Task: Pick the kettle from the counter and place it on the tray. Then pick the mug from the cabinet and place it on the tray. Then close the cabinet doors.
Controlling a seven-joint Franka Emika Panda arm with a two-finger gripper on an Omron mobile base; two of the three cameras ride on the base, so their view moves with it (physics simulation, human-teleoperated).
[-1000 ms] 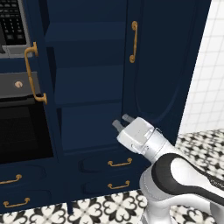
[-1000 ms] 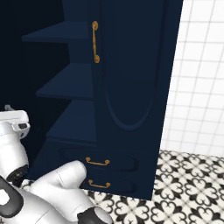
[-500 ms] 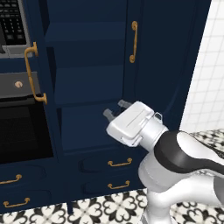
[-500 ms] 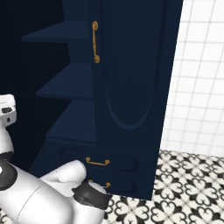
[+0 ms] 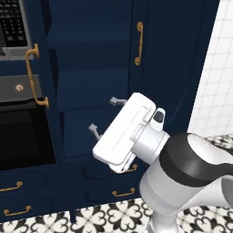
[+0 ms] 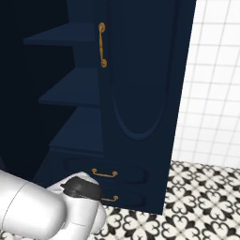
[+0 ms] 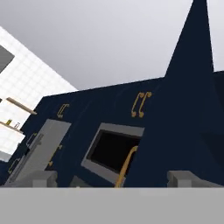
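Left base view: the end effector is seen with its two fingers spread wide apart, nothing held between them and nothing touched. It is raised in front of the open cabinet, level with the lower shelf, whose visible part lies bare. One of the cabinet doors is closed at the right, its brass handle shown in the right base view.

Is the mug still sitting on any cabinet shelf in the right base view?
No, the cabinet shelves there carry nothing.
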